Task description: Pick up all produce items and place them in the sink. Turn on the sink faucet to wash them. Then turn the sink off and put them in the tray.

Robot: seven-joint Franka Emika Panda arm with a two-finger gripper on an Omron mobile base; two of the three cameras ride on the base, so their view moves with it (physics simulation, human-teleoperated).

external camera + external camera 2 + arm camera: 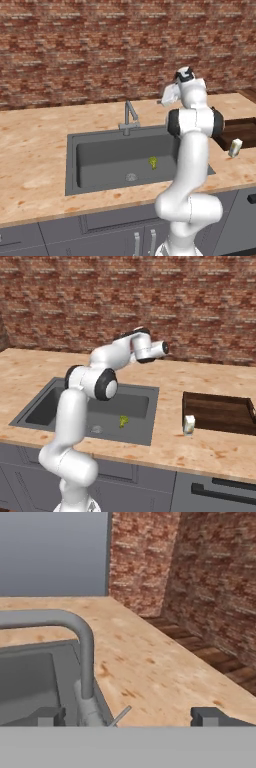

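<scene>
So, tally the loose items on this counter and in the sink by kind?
Green broccoli floret in the dark grey sink basin: 1
Pale cream carton: 1
Dark brown wooden tray: 1
Total: 3

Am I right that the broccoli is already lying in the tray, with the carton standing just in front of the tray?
Not quite: the broccoli lies in the sink, near the drain, as the right base view shows. The carton does stand just in front of the tray.
</scene>
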